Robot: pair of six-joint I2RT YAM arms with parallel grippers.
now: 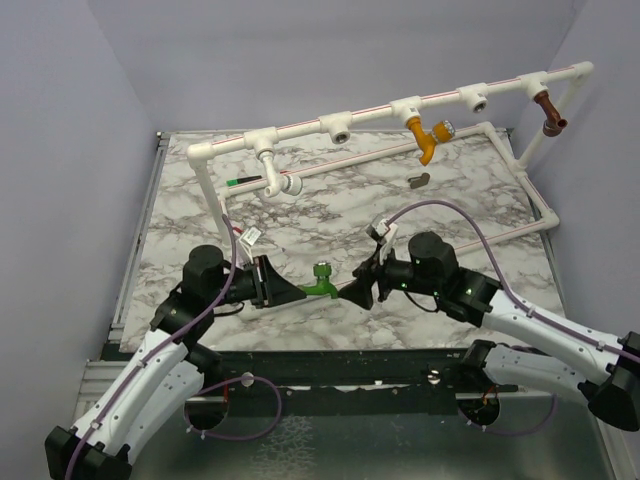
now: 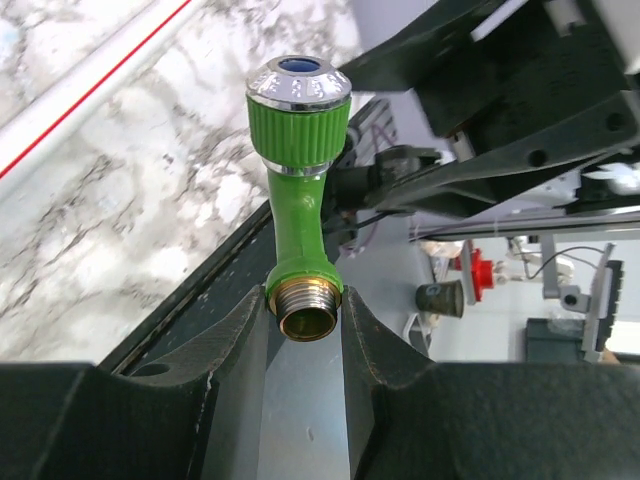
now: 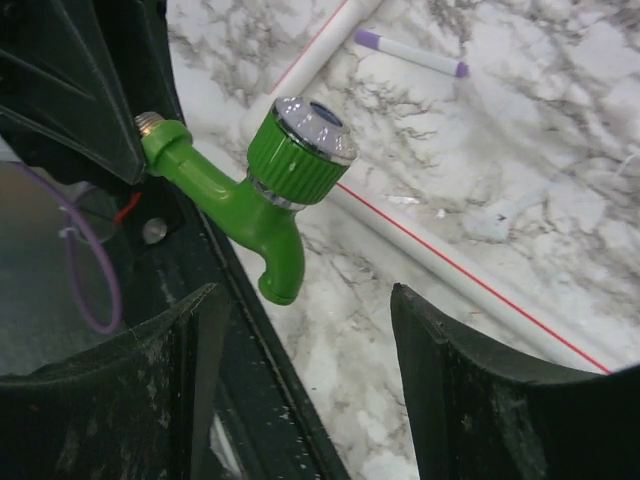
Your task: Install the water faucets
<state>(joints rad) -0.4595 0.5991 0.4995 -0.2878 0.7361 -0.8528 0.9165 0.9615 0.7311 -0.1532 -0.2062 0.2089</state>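
Observation:
My left gripper [image 1: 303, 290] is shut on the threaded brass end of the green faucet [image 1: 322, 281] and holds it above the table's near edge, silver-capped knob up. In the left wrist view the faucet [image 2: 297, 190] stands between my closed jaws [image 2: 307, 318]. My right gripper [image 1: 354, 291] is open just right of the faucet, not touching it. In the right wrist view the green spout [image 3: 272, 240] hangs ahead of the open gripper [image 3: 305, 305]. An orange-yellow faucet [image 1: 425, 140], a brown one [image 1: 548, 112] and a white one [image 1: 278, 180] sit on the white pipe frame [image 1: 370, 118].
The frame's pipe has open tee sockets at the middle left [image 1: 342, 133] and at the right [image 1: 479, 103]. A small grey metal piece [image 1: 419, 181] and a green-red pen [image 1: 243, 181] lie on the marble top. A red-striped pipe [image 3: 450, 270] crosses the right wrist view.

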